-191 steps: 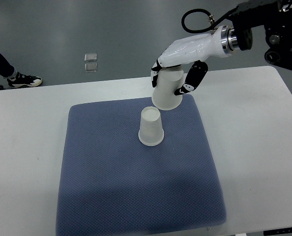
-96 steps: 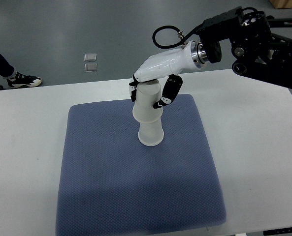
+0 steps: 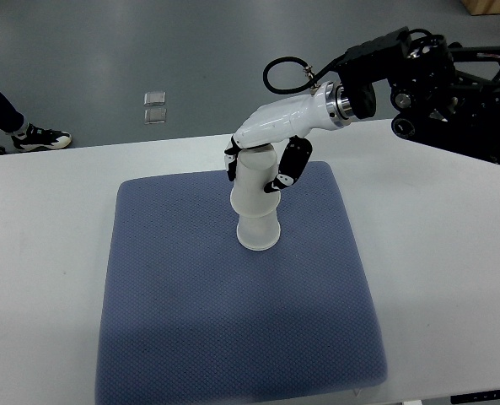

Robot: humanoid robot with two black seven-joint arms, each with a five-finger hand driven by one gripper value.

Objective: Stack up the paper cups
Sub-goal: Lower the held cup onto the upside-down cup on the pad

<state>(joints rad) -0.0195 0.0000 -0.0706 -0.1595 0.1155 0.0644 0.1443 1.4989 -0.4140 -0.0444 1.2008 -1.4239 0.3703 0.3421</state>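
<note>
The upper cup point(image 3: 254, 179) sits upside down over the lower cup point(image 3: 258, 229), which stands inverted on the blue mat point(image 3: 190, 321), a little toward the mat's far edge and near the middle of the bench point(image 3: 47, 219). The upper cup leans slightly and looks only partly pushed down; the lower cup's wide rim shows beneath it.

Both are thin white paper: very light, easily crushed by a hard squeeze, and smooth enough to slip under a weak one. The walls are stiffest near the closed base and the rolled rim, so the hold belongs high on the upper cup, close to its base, with gentle pressure from opposite sides. A light stack like this will likely tip or lift off with the fingers if the release is abrupt, since nothing weighs the lower cup down but the mat's grip.

The right hand point(image 3: 266, 156) reaches in from the far right corner and grips the upper cup, palm over its top, fingers point(image 3: 287, 169) wrapping the sides. The left hand is out of view.
</note>
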